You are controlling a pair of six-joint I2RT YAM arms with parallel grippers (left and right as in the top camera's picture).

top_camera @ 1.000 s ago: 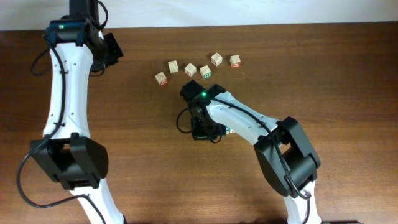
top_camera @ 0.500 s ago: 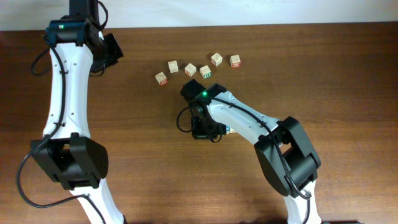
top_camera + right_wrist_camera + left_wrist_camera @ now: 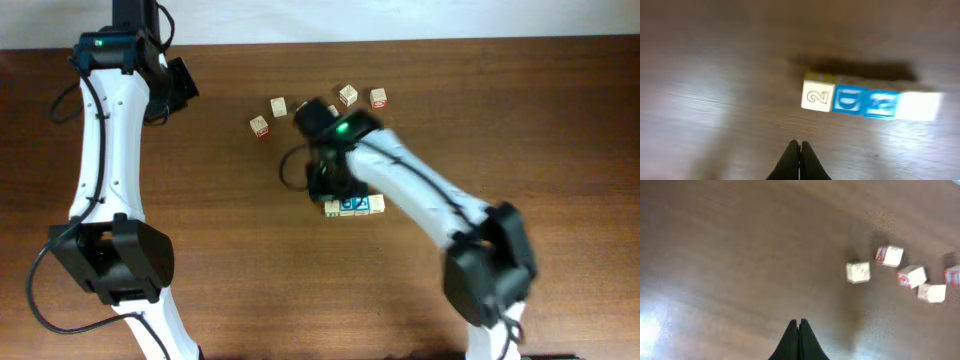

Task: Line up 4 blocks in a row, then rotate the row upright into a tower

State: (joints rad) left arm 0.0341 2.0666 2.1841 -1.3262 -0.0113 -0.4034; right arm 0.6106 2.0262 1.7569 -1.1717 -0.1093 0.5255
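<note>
The 4 blocks (image 3: 353,205) lie touching in a straight row on the table. In the right wrist view the row reads as a pale cube with a green "2" (image 3: 817,96), two blue-faced cubes (image 3: 849,100) (image 3: 882,103), and a pale blurred cube (image 3: 920,106). My right gripper (image 3: 799,143) is shut and empty, a short way off the row on its near side and touching nothing. From overhead it (image 3: 328,188) hangs just above the row's left end, blurred by motion. My left gripper (image 3: 798,322) is shut and empty, far off at the table's back left (image 3: 182,84).
Loose wooden cubes with red or green print lie behind the row: one (image 3: 260,126), another (image 3: 278,106), and two more (image 3: 347,95) (image 3: 378,98). My right arm covers others. The left wrist view shows several of them (image 3: 858,272) (image 3: 911,276).
My right arm has swung back toward the far side, uncovering the row of blocks it was over. The left jaws have closed the last small gap. The left arm stays put.
</note>
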